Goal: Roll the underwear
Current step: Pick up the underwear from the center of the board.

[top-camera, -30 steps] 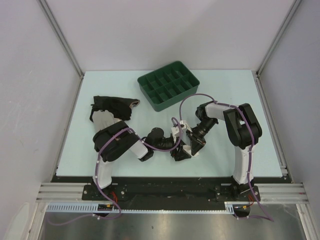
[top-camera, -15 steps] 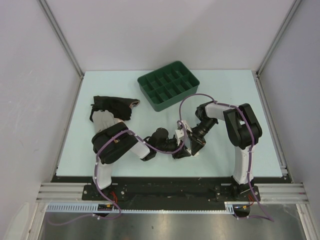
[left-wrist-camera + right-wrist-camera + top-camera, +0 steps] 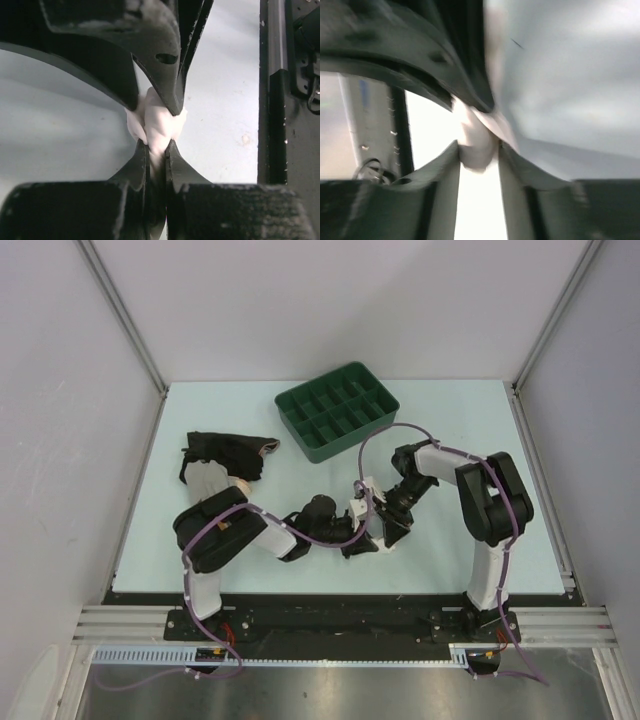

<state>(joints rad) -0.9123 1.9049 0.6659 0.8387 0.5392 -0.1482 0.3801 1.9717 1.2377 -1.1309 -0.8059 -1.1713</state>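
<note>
White cloth bunched into a small soft lump is the underwear point(image 3: 156, 125). It is pinched at its lower end by the left gripper point(image 3: 156, 150), whose two black fingers stand almost together with only a thin fold of cloth between them. In the left wrist view the lump swells out of that pinch toward 12 o'clock. There the right gripper point(image 3: 155, 106) reaches in from 12 o'clock, with one dark finger on each side of the cloth.

The right wrist view is blurred. It shows that gripper's own fingers a little apart at 6 o'clock, with the pale cloth filling the gap between them. I cannot tell whether they press on it or only flank it.

From above, the two grippers meet tip to tip toward 6 o'clock on the pale bench point(image 3: 450, 440), close to its near edge, and they hide nearly all of the underwear. The left gripper lies at about 8 o'clock from the right one. A green tray point(image 3: 300, 435) with many compartments stands at 12 o'clock, well apart from the grippers. A black garment point(image 3: 225, 450) lies crumpled at 9 o'clock, clear of the left arm
</note>
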